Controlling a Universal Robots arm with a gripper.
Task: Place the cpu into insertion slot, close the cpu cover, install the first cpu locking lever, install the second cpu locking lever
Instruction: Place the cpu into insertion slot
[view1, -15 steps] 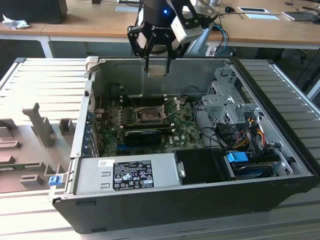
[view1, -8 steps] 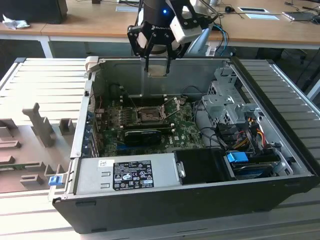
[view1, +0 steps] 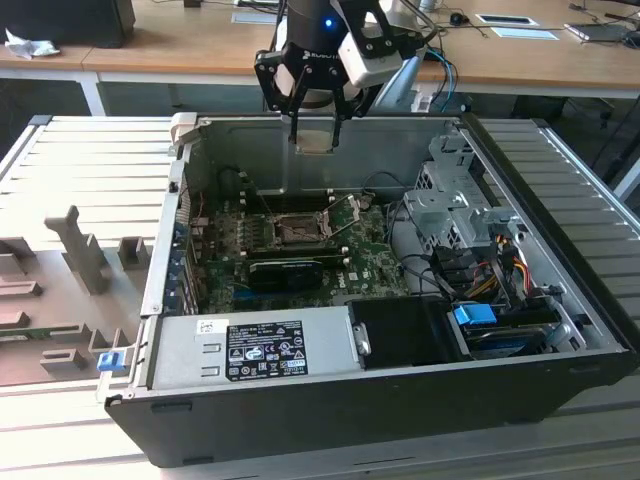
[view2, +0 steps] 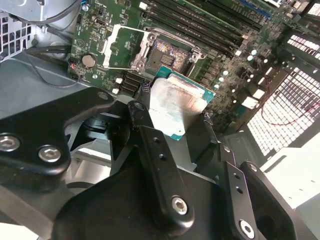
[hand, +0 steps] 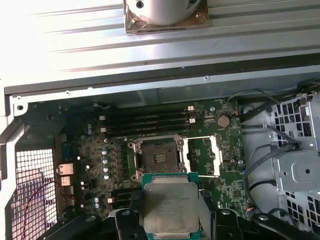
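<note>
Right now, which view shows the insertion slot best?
First wrist view: the insertion slot faces the camera squarely, most of the rim visible, the held cpu over its lower edge. Second wrist view shows it at a slant beyond the held cpu. Exterior view shows it from afar.

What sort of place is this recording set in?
Probably a robotics lab or workshop: an opened computer case sits on a ribbed metal table, wooden desks stand behind, and the gripper holds the cpu above it.
</note>
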